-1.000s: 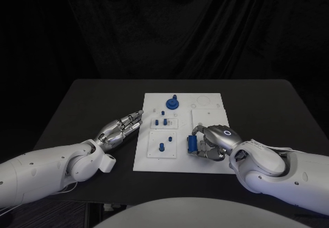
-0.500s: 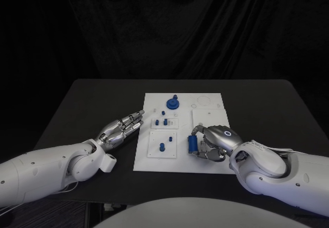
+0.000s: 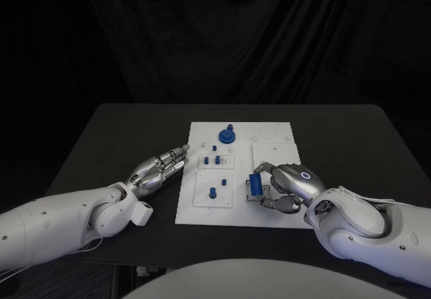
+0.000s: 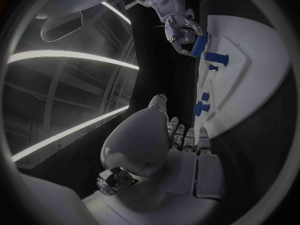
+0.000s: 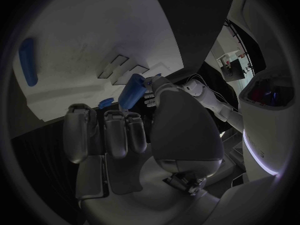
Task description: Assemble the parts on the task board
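The white task board (image 3: 274, 149) lies in the middle of the black table. My right hand (image 3: 286, 185) is over its near right part and pinches a blue cylinder part (image 3: 256, 184), tilted slightly, between thumb and fingers. The left wrist view shows that hand (image 4: 177, 20) with the cylinder (image 4: 199, 44) at the board's edge (image 4: 262, 60); the right wrist view shows the cylinder (image 5: 131, 91) at the fingertips. A blue knob (image 3: 227, 134) and several blue pegs (image 3: 212, 161) stand in the board. My left hand (image 3: 160, 167) lies open beside the board's left edge, holding nothing.
The board has a recessed square plate (image 3: 272, 153) and a ring outline (image 3: 268, 132) on its right half. Bare black table (image 3: 117, 137) lies to both sides of the board, with a dark curtain behind.
My right hand has shifted slightly to the right with the blue cylinder, which now sits a little higher and more tilted. The left hand has not moved.
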You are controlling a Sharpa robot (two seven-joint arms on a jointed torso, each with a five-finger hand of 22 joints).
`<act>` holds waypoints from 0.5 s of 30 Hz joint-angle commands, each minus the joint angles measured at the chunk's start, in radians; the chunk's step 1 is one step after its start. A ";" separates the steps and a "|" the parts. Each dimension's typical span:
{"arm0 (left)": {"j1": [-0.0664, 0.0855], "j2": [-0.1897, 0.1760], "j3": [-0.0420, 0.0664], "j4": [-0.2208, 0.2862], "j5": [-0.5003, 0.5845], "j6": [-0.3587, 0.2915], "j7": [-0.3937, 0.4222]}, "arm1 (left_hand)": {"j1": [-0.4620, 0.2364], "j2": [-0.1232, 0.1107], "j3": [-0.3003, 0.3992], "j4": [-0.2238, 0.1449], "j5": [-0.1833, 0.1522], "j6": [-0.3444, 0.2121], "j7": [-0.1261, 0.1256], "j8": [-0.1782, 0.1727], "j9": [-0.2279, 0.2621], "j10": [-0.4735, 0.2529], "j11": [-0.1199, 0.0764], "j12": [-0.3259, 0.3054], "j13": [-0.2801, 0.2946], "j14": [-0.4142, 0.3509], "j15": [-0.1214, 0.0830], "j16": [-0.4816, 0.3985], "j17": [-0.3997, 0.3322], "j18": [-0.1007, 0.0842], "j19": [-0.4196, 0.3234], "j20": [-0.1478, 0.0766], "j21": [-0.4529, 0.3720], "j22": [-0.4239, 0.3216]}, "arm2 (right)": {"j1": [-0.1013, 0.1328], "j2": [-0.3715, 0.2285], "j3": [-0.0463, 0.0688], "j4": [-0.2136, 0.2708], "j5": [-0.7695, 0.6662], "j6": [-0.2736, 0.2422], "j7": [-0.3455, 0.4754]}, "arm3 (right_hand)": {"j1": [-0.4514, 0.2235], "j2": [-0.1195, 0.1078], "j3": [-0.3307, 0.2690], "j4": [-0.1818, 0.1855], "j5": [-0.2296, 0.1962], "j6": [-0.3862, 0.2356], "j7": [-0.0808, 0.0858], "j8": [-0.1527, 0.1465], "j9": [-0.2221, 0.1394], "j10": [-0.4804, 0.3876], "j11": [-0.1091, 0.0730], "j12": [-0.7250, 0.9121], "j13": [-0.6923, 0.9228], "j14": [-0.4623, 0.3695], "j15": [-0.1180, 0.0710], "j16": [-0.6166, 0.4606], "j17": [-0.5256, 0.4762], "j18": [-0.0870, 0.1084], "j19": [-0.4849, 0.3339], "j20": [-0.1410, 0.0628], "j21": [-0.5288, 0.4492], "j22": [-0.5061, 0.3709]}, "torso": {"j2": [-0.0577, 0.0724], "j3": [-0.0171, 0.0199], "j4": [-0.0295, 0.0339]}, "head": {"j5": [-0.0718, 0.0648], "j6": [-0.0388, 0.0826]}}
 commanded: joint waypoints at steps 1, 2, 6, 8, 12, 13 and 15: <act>-0.001 0.001 0.001 0.001 0.005 0.011 0.065 | 0.011 -0.001 0.006 0.002 0.002 0.001 0.009 0.001 0.001 -0.001 0.007 0.000 0.000 0.001 0.007 -0.004 -0.002 0.008 -0.001 0.008 -0.003 -0.001 | -0.002 -0.005 0.000 0.008 -0.010 -0.017 0.006 | -0.018 0.002 0.061 0.034 0.027 0.016 -0.021 -0.009 0.188 0.108 -0.008 0.003 0.263 0.083 -0.009 0.004 0.157 0.016 0.037 -0.007 0.002 0.212 | 0.000 0.0000 0.0001 | 0.001 0.000; -0.001 0.002 0.001 0.001 0.005 0.011 0.065 | 0.011 -0.001 0.006 0.002 0.002 0.001 0.009 0.001 0.001 -0.001 0.007 0.000 0.000 0.001 0.007 -0.004 -0.002 0.008 -0.001 0.008 -0.003 -0.001 | -0.002 -0.006 0.000 0.010 -0.010 -0.009 0.003 | -0.023 0.000 0.066 0.033 0.033 0.014 -0.021 -0.013 0.185 0.108 -0.008 0.003 0.263 0.083 -0.009 0.005 0.158 0.015 0.037 -0.008 0.003 0.212 | 0.000 -0.0003 0.0000 | 0.001 0.000; -0.001 0.002 0.001 0.000 0.005 0.012 0.065 | 0.011 -0.001 0.006 0.002 0.002 0.001 0.009 0.001 0.001 -0.001 0.007 0.000 0.000 0.001 0.007 -0.004 -0.002 0.008 -0.001 0.008 -0.003 -0.001 | -0.002 -0.008 0.000 0.012 -0.010 0.020 -0.002 | -0.036 -0.005 0.079 0.033 0.045 0.004 -0.021 -0.030 0.173 0.108 -0.009 0.003 0.263 0.082 -0.010 0.003 0.155 0.016 0.036 -0.009 0.000 0.211 | 0.001 -0.0007 0.0004 | 0.000 0.000; -0.001 0.002 0.001 0.000 0.005 0.012 0.064 | 0.011 -0.001 0.006 0.002 0.002 0.001 0.009 0.001 0.001 -0.001 0.007 0.000 0.000 0.001 0.007 -0.004 -0.002 0.008 -0.001 0.008 -0.003 -0.001 | -0.002 -0.007 0.000 0.012 -0.010 0.036 -0.005 | -0.042 -0.007 0.081 0.034 0.041 0.002 -0.021 -0.035 0.169 0.108 -0.009 0.003 0.263 0.082 -0.010 0.003 0.155 0.016 0.036 -0.009 0.001 0.211 | 0.001 -0.0009 0.0003 | -0.001 0.000; -0.001 0.002 0.001 0.000 0.005 0.012 0.064 | 0.010 0.000 0.007 0.002 0.002 0.001 0.009 0.000 0.001 0.000 0.009 0.002 0.000 0.001 0.007 -0.004 -0.002 0.009 -0.001 0.009 -0.003 -0.001 | -0.002 -0.001 0.000 0.008 0.002 0.074 -0.012 | -0.057 -0.008 0.087 0.034 0.024 0.002 -0.022 -0.046 0.160 0.108 -0.010 0.003 0.263 0.082 -0.011 0.003 0.155 0.016 0.036 -0.009 0.001 0.211 | 0.001 -0.0012 0.0001 | -0.002 0.000; -0.001 0.002 0.001 0.000 0.005 0.013 0.064 | 0.010 0.000 0.007 0.002 0.002 0.001 0.009 0.000 0.001 0.000 0.009 0.002 0.000 0.001 0.007 -0.004 -0.002 0.009 -0.001 0.009 -0.003 -0.001 | -0.002 -0.001 0.000 0.008 0.003 0.078 -0.013 | -0.057 -0.008 0.087 0.034 0.024 0.002 -0.022 -0.046 0.160 0.108 -0.010 0.003 0.263 0.082 -0.011 0.003 0.155 0.016 0.036 -0.009 0.001 0.211 | 0.001 -0.0013 0.0002 | -0.002 0.000; -0.001 0.003 0.001 0.000 0.005 0.013 0.063 | 0.010 0.000 0.007 0.002 0.002 0.001 0.009 0.000 0.001 0.000 0.009 0.002 0.000 0.001 0.007 -0.004 -0.002 0.009 -0.001 0.009 -0.003 -0.001 | -0.002 0.002 0.000 0.005 0.006 0.088 -0.017 | -0.063 -0.007 0.090 0.034 0.015 0.002 -0.021 -0.050 0.156 0.108 -0.009 0.003 0.263 0.082 -0.010 0.003 0.155 0.016 0.036 -0.009 0.000 0.211 | 0.001 -0.0011 0.0005 | -0.001 0.000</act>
